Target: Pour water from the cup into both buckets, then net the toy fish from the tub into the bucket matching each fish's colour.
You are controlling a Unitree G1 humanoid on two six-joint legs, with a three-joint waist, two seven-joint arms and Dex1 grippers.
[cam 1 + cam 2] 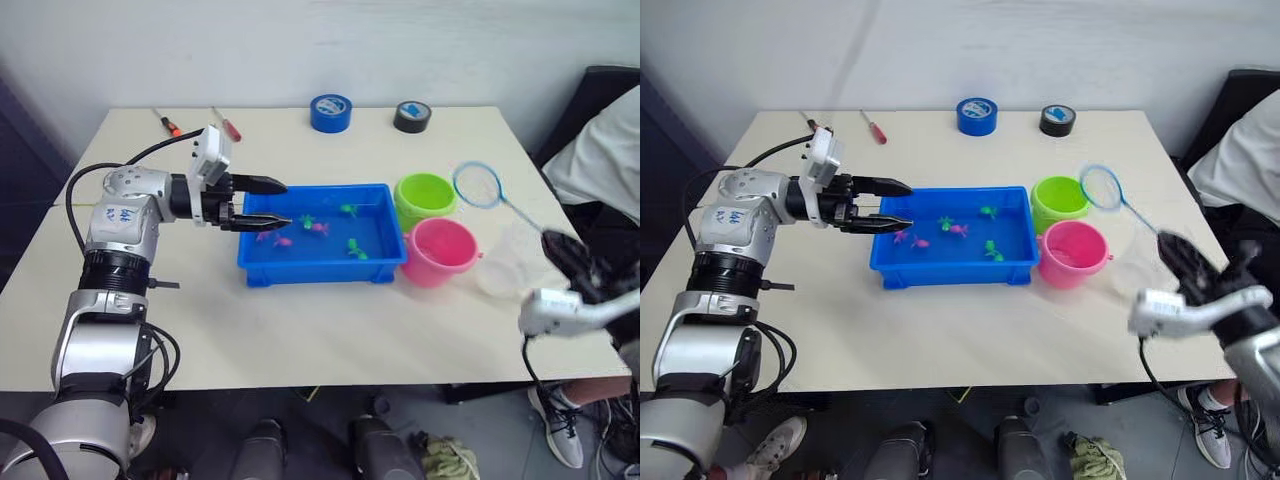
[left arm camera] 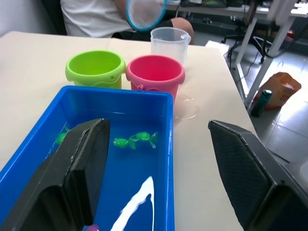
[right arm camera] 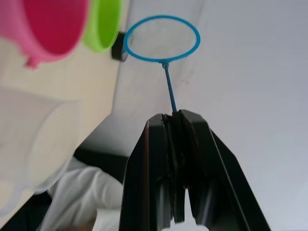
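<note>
**A:** Net [image 3: 161,39] first: how do the jaws stand on it?

**B:** The right gripper [image 3: 177,120] is clamped tight on the thin handle, so the hoop rides in the air past its fingertips. Seen from the head camera, the hoop hangs just beyond the lime green bucket [image 1: 425,197], on the side away from the tub [image 1: 318,262].

**A:** And the other arm?

**B:** The left gripper [image 1: 282,204] is spread wide and holds nothing. It hovers over the tub's end farthest from the buckets, one finger above the rim, one over the water.

**A:** Which relation decides the coming move?

**B:** Probably this one: the toy fish [image 1: 320,228] lie in the tub, and the hoop must cross over both buckets to reach them. The net's long axis runs from the right gripper diagonally toward the table's far edge, so the hoop points past the tub. The right arm carries the net; the left is nearer the fish but bare.

**A:** Where is everything else?

**B:** The pink bucket [image 1: 438,250] touches the tub's end, the green one just behind it. The cup [image 2: 169,43] stands beside the pink bucket, away from the tub.

**A:** Any writing?

**B:** Blue marks on the left forearm, too small to read.
</note>
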